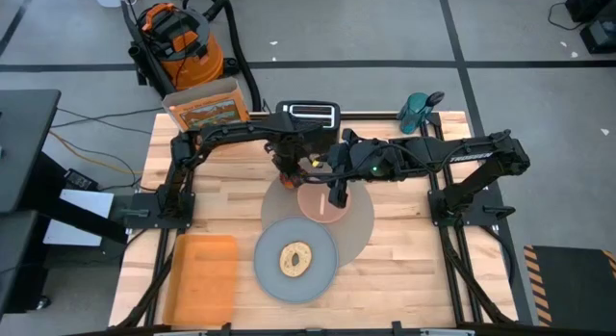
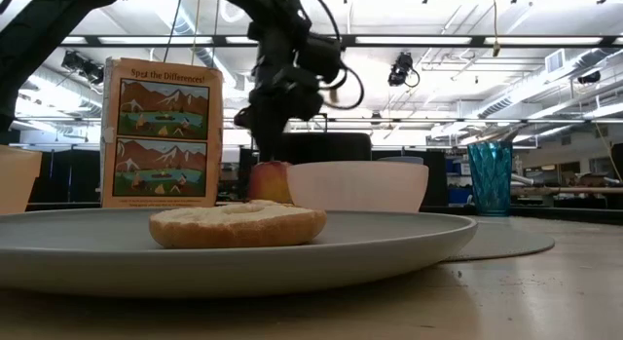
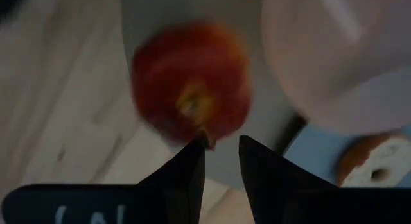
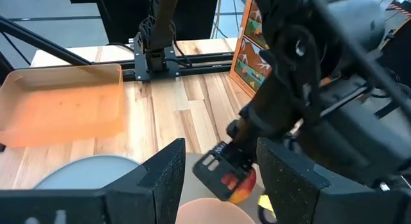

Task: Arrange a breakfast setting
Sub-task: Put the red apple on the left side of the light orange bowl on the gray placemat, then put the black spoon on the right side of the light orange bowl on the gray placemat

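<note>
A red apple (image 3: 189,89) sits on the taupe mat (image 1: 361,220), beside the pink bowl (image 2: 355,186), which stands on the mat. My left gripper (image 3: 223,144) points down just above the apple, its fingers nearly together. My right gripper (image 4: 221,153) hovers open and empty above the bowl (image 4: 215,212). The bagel (image 1: 295,259) lies on the grey plate (image 1: 274,278), which overlaps the mat's near edge. The blue cup (image 1: 416,113) stands at the far right. The spoon does not show. My left gripper comes at the apple's top (image 2: 271,165) from above, pointing down, with the fingers close together. One fingertip (image 3: 202,147) stands at the apple's edge. I cannot tell whether it touches the apple, which rests on the mat.
An orange tray (image 1: 202,273) lies at the near left. A picture box (image 1: 205,107) stands at the far left, and a dark appliance (image 1: 308,113) at the far middle. The two arms meet closely over the table's middle.
</note>
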You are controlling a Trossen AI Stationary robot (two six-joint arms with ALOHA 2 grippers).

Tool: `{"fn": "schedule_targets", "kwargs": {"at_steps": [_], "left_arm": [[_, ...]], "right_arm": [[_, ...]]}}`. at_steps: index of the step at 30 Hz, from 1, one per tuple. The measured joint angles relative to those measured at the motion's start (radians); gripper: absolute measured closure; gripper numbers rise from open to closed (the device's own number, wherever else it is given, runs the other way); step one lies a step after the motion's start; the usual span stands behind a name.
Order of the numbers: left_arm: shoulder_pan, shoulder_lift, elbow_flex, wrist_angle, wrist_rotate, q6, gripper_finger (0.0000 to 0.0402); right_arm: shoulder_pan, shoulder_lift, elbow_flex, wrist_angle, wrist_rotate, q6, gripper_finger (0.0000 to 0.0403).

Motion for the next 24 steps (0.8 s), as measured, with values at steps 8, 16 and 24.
{"fn": "schedule_targets", "kwargs": {"at_steps": [8, 16, 24], "left_arm": [[0.001, 0.000, 0.072, 0.010, -0.037, 0.013, 0.0299], [0.001, -0.023, 0.184, -0.044, -0.044, 0.079, 0.0299], [0.004, -0.144, 0.192, 0.003, -0.101, 0.120, 0.0299]], "right_arm": [[0.002, 0.000, 0.000, 0.000, 0.000, 0.011, 0.0203], [-0.016, -0.054, 0.000, -0.129, 0.014, 0.021, 0.0203], [-0.100, -0.166, 0.000, -0.370, 0.069, 0.167, 0.0203]]}}
